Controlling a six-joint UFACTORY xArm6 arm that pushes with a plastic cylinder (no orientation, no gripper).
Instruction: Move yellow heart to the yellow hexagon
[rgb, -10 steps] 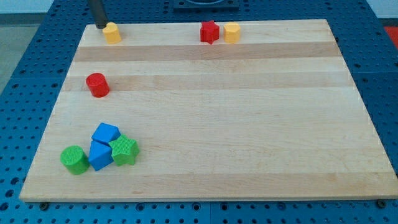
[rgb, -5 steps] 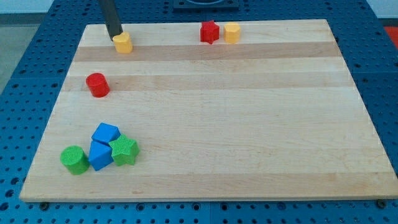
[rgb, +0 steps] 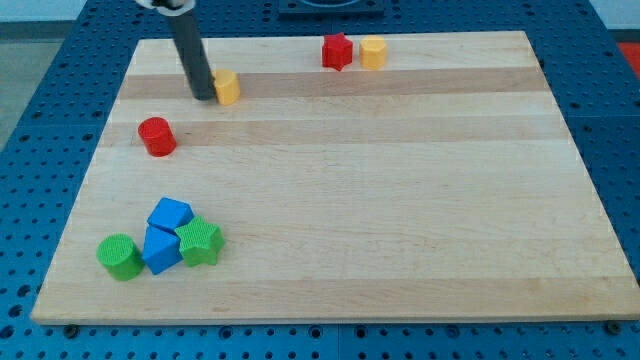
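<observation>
near the view's top left of the wooden board (rgb: 400, 200), the rod's tip (rgb: 204, 97) rests against the left side of the yellow heart (rgb: 227, 87); the arm carries no fingers, only this straight dark rod. the yellow hexagon (rgb: 373, 52) sits well apart toward the view's top, touching or just beside a red star (rgb: 337, 51). a red cylinder (rgb: 156, 136) lies below the tip. at the view's bottom left cluster a green cylinder (rgb: 120, 256), two blue blocks (rgb: 165, 235) and a green star (rgb: 200, 241).

A pale wooden board (rgb: 400, 200) lies on a blue perforated table (rgb: 40, 120) under even light.
</observation>
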